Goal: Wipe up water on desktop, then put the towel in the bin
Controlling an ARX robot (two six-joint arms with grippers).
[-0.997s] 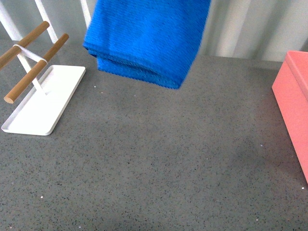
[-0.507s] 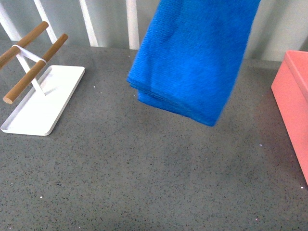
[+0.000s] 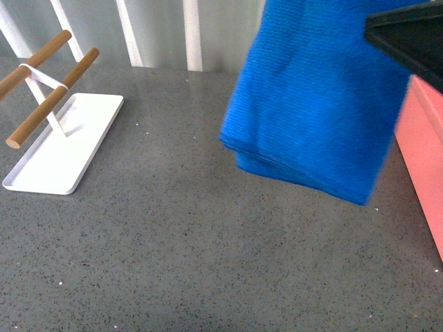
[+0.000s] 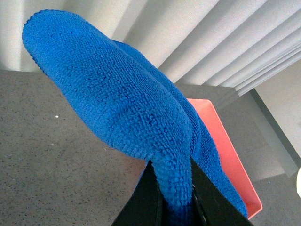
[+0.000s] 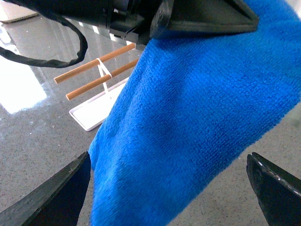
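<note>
Hanging from the left gripper (image 4: 173,175), whose fingers clamp its top fold, the towel (image 3: 318,111) dangles above the desktop (image 3: 173,242), just beside the bin (image 3: 426,162); the right gripper (image 5: 169,188) seemingly gapes apart.

Centre-right: towel (image 3: 311,117) hanging above bench (image 3: 173,242), pinched in left hand (image 4: 176,195). Right edge: bin (image 3: 423,159), just beside towel. Far left: tray (image 3: 83,138) with rods (image 3: 48,102), well apart from towel.
</note>
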